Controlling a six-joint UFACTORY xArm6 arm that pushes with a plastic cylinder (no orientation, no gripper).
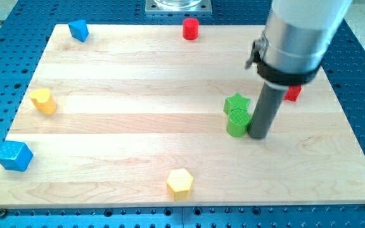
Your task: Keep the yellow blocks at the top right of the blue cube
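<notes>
The blue cube point(14, 156) lies at the board's left edge, near the view's bottom. A yellow rounded block point(43, 101) sits above and a little right of it. A yellow hexagonal block point(180, 183) lies near the bottom edge, far to the cube's right. My tip point(259, 135) stands right of centre, touching the right side of a green cylinder-like block point(237, 123), far from both yellow blocks.
A green star block point(236, 104) sits just above the green block. A red cylinder point(190, 28) stands at the top edge. A second blue block point(78, 30) lies at the top left. A red block point(292, 94) is partly hidden behind the arm.
</notes>
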